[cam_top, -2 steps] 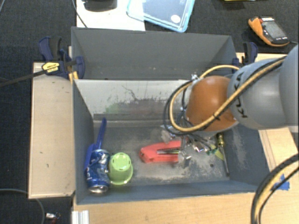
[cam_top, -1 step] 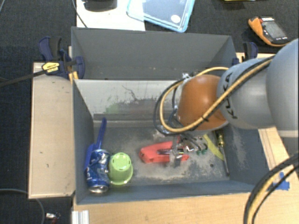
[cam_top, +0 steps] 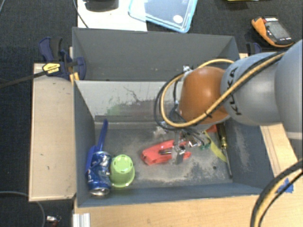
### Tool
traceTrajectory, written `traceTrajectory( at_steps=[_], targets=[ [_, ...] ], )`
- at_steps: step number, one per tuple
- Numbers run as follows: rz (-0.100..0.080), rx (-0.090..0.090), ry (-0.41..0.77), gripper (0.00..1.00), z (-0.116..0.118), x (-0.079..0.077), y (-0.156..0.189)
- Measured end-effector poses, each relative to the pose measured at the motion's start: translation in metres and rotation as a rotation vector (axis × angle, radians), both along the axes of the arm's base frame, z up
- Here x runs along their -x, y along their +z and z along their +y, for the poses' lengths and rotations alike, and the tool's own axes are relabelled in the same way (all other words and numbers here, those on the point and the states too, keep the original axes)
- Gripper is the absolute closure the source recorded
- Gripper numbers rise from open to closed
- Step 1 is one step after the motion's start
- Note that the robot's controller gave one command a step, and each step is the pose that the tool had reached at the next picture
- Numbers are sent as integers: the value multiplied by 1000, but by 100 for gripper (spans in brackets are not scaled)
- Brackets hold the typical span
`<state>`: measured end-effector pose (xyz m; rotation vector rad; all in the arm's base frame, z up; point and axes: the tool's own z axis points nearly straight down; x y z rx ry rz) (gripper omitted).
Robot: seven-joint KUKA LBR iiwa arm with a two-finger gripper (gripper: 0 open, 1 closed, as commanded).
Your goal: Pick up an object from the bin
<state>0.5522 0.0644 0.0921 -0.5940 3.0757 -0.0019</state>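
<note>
My gripper is low in the middle of the bin, under the arm's orange cover. Its fingertips sit at the right end of a flat red object with a dark slot, which lies on the bin floor. Whether the fingers are round it is hidden by the cover and cables. Just right of the gripper lie a yellow-handled tool and a small green and red piece.
At the bin's front left lie a crushed blue can and a light green cup, side by side. A blue stick leans along the left wall above the can.
</note>
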Motion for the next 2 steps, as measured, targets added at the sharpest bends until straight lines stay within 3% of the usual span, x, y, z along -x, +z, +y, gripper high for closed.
traceTrajectory(
  at_steps=[1,2],
  targets=[
    [-3,0,80,0,8,-26,-11],
    [-11,-1,49,0,28,-12,-18]
  ],
)
